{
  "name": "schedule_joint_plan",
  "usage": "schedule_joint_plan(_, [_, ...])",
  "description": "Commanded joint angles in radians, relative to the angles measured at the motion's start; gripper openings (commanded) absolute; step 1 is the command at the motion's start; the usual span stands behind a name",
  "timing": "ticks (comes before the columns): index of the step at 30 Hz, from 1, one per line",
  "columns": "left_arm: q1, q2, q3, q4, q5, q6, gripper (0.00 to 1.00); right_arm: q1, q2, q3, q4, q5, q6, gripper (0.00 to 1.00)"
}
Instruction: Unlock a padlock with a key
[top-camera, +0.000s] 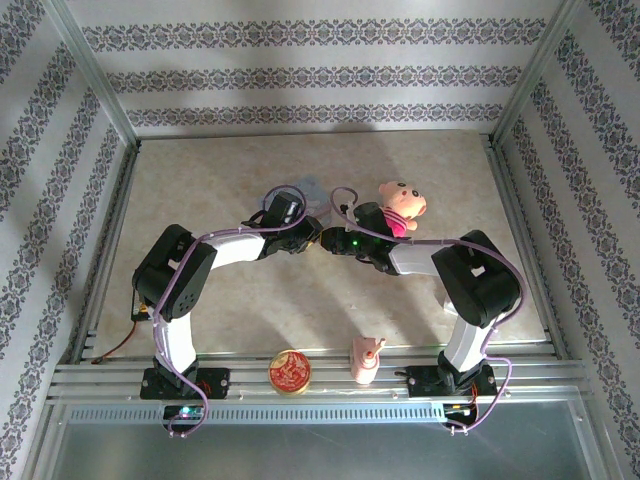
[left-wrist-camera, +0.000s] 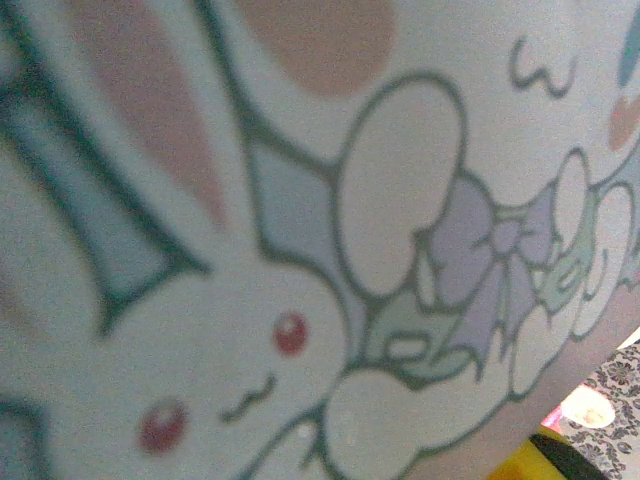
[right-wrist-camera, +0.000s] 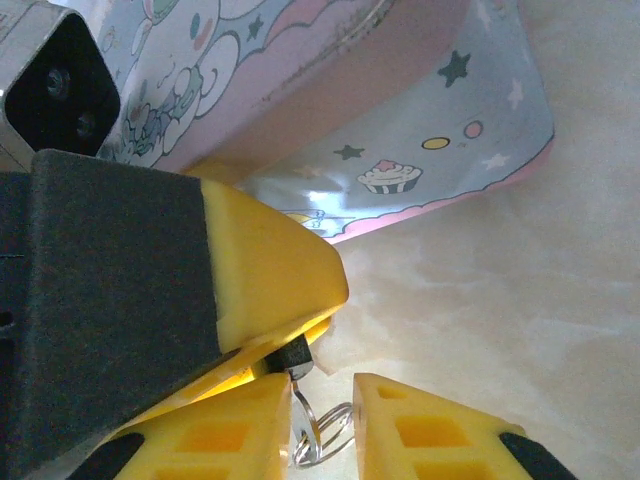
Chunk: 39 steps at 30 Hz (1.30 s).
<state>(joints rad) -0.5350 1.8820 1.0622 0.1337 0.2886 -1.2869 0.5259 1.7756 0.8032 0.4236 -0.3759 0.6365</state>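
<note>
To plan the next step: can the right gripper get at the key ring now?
Probably yes: the key ring hangs between the right gripper's yellow fingers, nothing blocking; perhaps already gripped.

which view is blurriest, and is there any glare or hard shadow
Left wrist: blurriest, the tin sits too close, so its bunny print is soft throughout. Right wrist: the tin is sharp enough to read its cupcake print, with a white glare patch on its side. Top external: sharp, with bright light and only soft shadows on the table.

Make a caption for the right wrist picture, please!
A silver key ring sits between yellow claw fingers, near a pale blue cartoon tin.
</note>
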Motion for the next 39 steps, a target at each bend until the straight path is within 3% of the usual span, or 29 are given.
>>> schedule_joint_plan(1, [-0.002, -0.015, -0.019, 0.021, 0.092, -0.043, 0.00, 0.003, 0.022, 0.024, 0.035, -0.021, 0.019, 0.23])
schedule_joint_plan(11, [-0.002, -0.023, -0.021, 0.030, 0.094, -0.034, 0.00, -0.002, 0.037, 0.020, 0.073, -0.040, 0.084, 0.08])
schedule_joint_plan(19, [-0.002, -0.028, -0.030, 0.055, 0.108, -0.029, 0.00, -0.013, 0.062, 0.008, 0.142, -0.063, 0.282, 0.00])
schedule_joint_plan(23, [-0.003, -0.032, -0.030, 0.071, 0.117, -0.024, 0.00, -0.015, 0.087, -0.016, 0.182, -0.057, 0.452, 0.00])
schedule_joint_plan(29, [-0.002, -0.031, -0.022, 0.078, 0.127, -0.017, 0.00, -0.018, 0.155, -0.062, 0.403, -0.094, 0.638, 0.00])
schedule_joint_plan(39, [-0.002, -0.030, -0.031, 0.096, 0.134, -0.022, 0.00, -0.024, 0.253, -0.088, 0.636, -0.117, 0.798, 0.00])
